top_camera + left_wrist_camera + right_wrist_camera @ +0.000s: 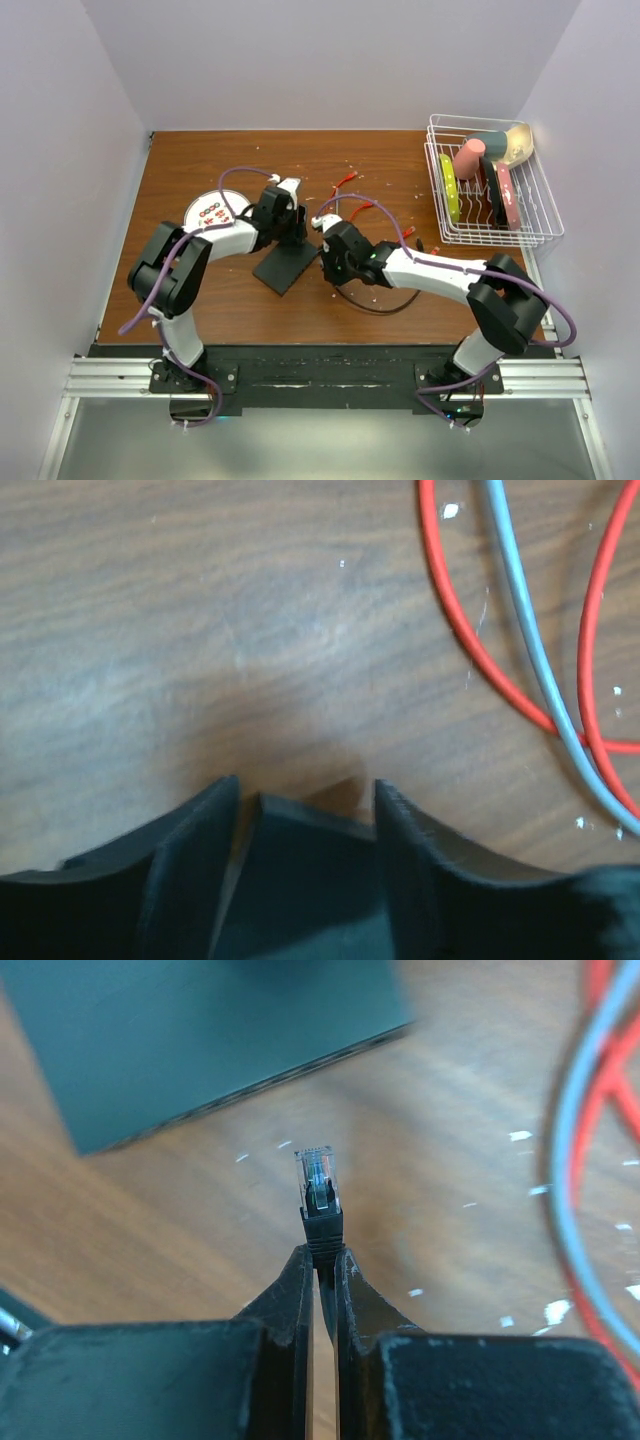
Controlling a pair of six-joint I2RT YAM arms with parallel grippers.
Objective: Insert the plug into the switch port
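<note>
The flat matte-black switch (pixel 284 266) lies on the wooden table between the two arms. My left gripper (pixel 296 232) straddles its far end. In the left wrist view the switch (pixel 315 880) sits between the fingers of the left gripper (pixel 305 792); a thin gap shows at the left finger (pixel 190 850), so the jaws stand open around it. My right gripper (pixel 320 1260) is shut on the black boot just behind the clear plug (pixel 317 1172). The plug points toward a long edge of the switch (pixel 200 1040), a short way off it. The ports do not show.
A round white plate with red dots (pixel 208 210) lies left of the left gripper. A wire dish rack (pixel 490 195) with crockery stands at the back right. Red cable (pixel 455 620) and grey cable (pixel 525 630) run past the switch; a black cable loop (pixel 380 305) trails under the right arm.
</note>
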